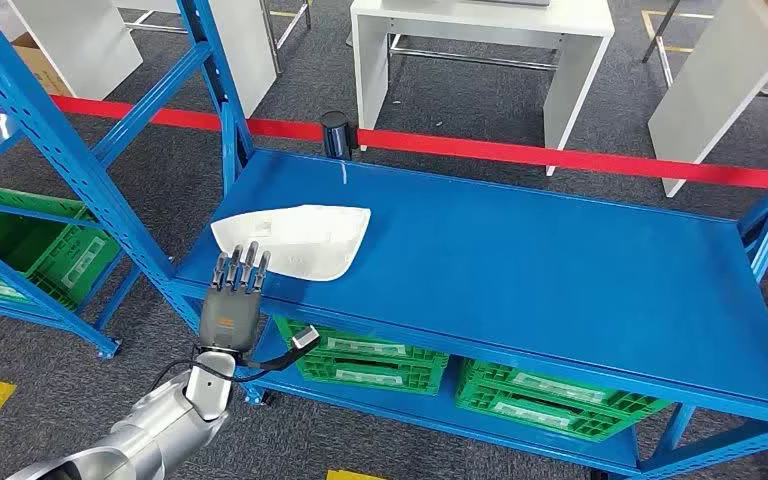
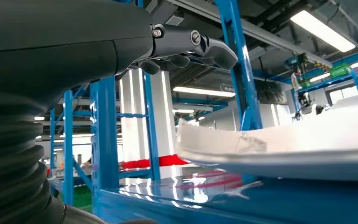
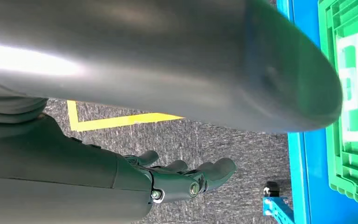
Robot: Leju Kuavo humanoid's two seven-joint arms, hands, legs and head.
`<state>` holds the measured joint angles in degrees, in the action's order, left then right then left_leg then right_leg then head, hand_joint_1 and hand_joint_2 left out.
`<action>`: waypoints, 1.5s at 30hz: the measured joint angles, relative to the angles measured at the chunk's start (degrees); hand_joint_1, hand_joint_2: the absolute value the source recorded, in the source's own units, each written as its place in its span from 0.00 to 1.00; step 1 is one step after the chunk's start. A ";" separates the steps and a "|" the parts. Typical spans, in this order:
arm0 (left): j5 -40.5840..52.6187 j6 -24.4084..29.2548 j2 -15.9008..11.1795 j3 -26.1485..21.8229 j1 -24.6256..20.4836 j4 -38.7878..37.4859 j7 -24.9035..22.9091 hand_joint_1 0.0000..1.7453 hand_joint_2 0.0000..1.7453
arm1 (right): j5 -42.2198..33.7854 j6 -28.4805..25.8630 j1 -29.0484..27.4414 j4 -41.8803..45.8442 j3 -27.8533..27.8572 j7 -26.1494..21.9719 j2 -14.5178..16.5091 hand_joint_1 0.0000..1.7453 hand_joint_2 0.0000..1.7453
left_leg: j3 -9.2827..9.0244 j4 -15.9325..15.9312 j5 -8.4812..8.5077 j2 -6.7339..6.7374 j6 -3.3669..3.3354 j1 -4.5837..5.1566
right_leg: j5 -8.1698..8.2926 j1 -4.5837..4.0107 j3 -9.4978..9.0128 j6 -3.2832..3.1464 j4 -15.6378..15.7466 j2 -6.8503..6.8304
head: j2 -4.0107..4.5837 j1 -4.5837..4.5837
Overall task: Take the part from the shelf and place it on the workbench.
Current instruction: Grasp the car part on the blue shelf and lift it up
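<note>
A white curved part [image 1: 298, 240] lies flat on the blue shelf top [image 1: 560, 270], near its front left corner. My left hand [image 1: 235, 295] is raised at the shelf's front edge, fingers straight and apart, their tips just reaching the part's near edge and holding nothing. In the left wrist view the part [image 2: 284, 140] sits close ahead of the fingers [image 2: 186, 46], resting on the glossy blue surface. My right hand [image 3: 182, 179] hangs beside my body above the grey carpet, fingers loosely extended and empty.
Green crates [image 1: 550, 395] sit on the lower shelf beneath the top. A second blue rack with a green crate [image 1: 30, 250] stands at left. A red barrier belt [image 1: 560, 155], a black cylinder [image 1: 335, 133] and white tables [image 1: 480, 50] lie beyond.
</note>
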<state>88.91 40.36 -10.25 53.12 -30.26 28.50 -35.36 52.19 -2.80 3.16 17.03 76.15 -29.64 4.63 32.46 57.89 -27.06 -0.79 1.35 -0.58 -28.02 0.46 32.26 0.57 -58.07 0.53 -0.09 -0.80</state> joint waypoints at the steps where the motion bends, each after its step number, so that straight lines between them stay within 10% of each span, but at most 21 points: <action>1: -0.02 0.00 0.00 -0.03 -0.01 -0.12 0.00 0.00 1.00 | 0.00 0.00 0.00 0.00 0.00 0.00 0.02 0.00 0.00 | 0.00 0.00 0.00 0.00 0.00 0.00 | 0.00 0.00 0.00 0.00 0.00 0.00 | 0.00 0.00; 3: -0.02 -0.01 0.01 -0.11 -0.05 -0.50 0.00 0.00 1.00 | 0.02 0.00 0.01 0.00 0.01 0.00 0.08 0.00 0.00 | 0.00 0.00 0.00 0.00 0.00 0.00 | 0.00 0.00 0.00 0.00 0.00 0.00 | 0.00 -0.01; 7: 0.52 0.01 0.20 -1.72 -0.06 -2.06 0.15 0.00 0.00 | 0.39 0.00 0.01 0.00 0.02 0.14 0.33 0.00 0.00 | 0.00 0.00 0.00 0.00 0.00 0.00 | 0.00 0.00 0.00 0.00 0.00 0.01 | 0.00 -0.01; 23: 0.94 0.00 -1.86 -9.87 2.18 4.26 0.89 0.00 0.00 | 4.37 0.00 0.72 -1.30 -0.57 2.09 1.73 0.00 0.00 | 0.02 0.09 -0.13 -0.01 -0.11 0.11 | -0.02 0.25 -0.04 0.07 0.06 -0.01 | 0.00 -0.01; 31: 0.96 0.00 -2.09 -9.74 1.91 4.31 0.60 0.00 0.00 | 4.26 0.00 0.94 -2.11 -0.59 2.88 2.00 0.00 0.00 | -0.14 -0.27 -0.72 0.00 -1.53 0.44 | 0.34 0.78 -0.07 1.20 -0.70 -0.02 | 0.00 -0.01; 38: 0.97 -0.01 -2.02 -8.81 1.40 3.24 0.22 0.00 0.00 | 4.23 0.26 0.85 -2.44 -0.59 4.00 2.04 0.00 0.00 | -1.53 -0.50 -0.95 0.23 -2.06 0.13 | -5.82 0.84 8.98 1.86 -15.91 -0.19 | 0.00 0.66; 41: 0.98 -0.01 -1.78 -7.95 1.28 2.39 0.02 0.00 0.00 | 4.36 0.26 0.85 -2.52 -0.59 4.01 2.04 0.00 0.00 | -1.89 0.02 -1.74 0.12 -1.15 -0.20 | -0.22 1.11 6.00 1.90 -7.60 -0.20 | 0.00 0.68; 45: 0.98 -0.01 -1.78 -6.95 0.72 1.18 -0.04 0.00 0.00 | 4.61 0.26 0.79 -2.85 -0.59 3.92 2.49 0.00 0.00 | -1.72 0.89 -2.68 0.16 0.45 -0.18 | 0.58 0.71 4.01 0.14 -2.25 -0.33 | 0.00 0.75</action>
<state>89.89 40.35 -12.03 46.17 -29.54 29.68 -35.41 56.81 -2.54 3.95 14.17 75.56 -25.72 7.12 30.74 58.78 -29.74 -0.63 1.80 -0.76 -27.44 1.17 36.27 0.71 -60.32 0.20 -0.09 -0.04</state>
